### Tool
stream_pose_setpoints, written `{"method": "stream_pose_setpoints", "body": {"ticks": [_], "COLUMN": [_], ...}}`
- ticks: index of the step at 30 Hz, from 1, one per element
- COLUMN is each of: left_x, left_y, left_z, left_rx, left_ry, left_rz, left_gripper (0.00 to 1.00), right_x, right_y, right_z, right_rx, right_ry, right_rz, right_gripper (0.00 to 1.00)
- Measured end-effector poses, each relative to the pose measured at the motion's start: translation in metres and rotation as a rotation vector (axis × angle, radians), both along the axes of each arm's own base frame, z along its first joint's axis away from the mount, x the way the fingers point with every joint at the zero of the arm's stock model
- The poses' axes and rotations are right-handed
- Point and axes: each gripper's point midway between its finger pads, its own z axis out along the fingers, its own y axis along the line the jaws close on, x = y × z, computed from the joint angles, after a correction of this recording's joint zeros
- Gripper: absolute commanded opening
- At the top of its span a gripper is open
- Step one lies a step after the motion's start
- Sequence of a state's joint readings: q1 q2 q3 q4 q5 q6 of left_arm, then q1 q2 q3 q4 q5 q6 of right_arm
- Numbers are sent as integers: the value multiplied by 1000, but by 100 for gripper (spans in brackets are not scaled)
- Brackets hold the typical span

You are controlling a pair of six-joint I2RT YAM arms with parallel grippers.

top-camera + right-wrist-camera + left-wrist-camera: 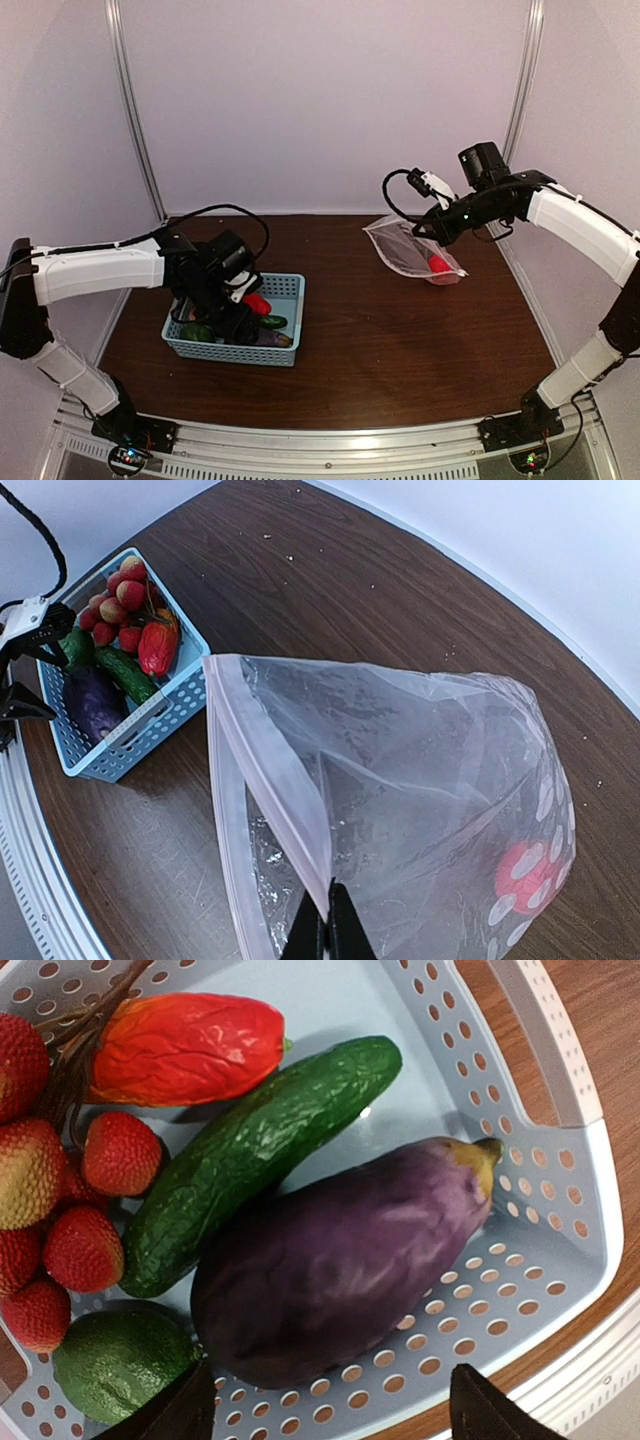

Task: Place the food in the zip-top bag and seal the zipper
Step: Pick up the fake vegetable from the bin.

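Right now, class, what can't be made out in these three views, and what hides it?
- Red print on the zip-top bag: right wrist view, blurred by crinkled plastic; design unclear.
- Red fruit cluster: left wrist view, cut off by left edge.
- Blue basket contents: top view, mostly covered by the left gripper.

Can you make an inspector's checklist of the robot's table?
Surface: brown wooden table, a few pale specks.
Job's things: eggplant, cucumber, red pepper, cluster of bumpy red fruits and small green fruit in the light-blue basket; clear dotted bag, mouth open, empty, with a red print; zipper unsealed.
Clutter: nothing seen.
Grippers: left gripper open over the eggplant; right gripper shut on the bag's mouth edge.
Cables: black cable loops over the left arm, another beside the right gripper.
Surroundings: white walls, metal rail along the near edge.
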State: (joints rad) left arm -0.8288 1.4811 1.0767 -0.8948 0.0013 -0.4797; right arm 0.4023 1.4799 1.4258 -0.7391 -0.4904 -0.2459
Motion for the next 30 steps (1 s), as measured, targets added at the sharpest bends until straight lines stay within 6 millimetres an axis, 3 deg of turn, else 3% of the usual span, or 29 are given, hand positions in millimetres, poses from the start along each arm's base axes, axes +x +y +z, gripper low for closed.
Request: {"method": "stream_pose_setpoints", "body": {"ticks": [7, 11, 18, 22, 30], "left_x": [13, 21, 18, 13, 10], "left_y": [4, -1, -10, -9, -18], "left_z": [-14, -18, -19, -31, -32], "left_rx": [26, 20, -7, -9, -45], "left_ry": [38, 60, 71, 83, 49], "left_rz": [-16, -67, -194, -230, -287], "left_gripper": [74, 76, 77, 77, 77], "right_x": [-2, -2, 5, 4, -2], "right_y": [-1, -4, -10, -7, 1], "right_z": [-18, -27, -22, -17, -13], "right_rx": [-48, -60, -44, -21, 40], "right_ry": [18, 54, 36, 39, 61], "right_rz": [43, 50, 32, 42, 61], "right_gripper": [0, 0, 0, 0, 0]}}
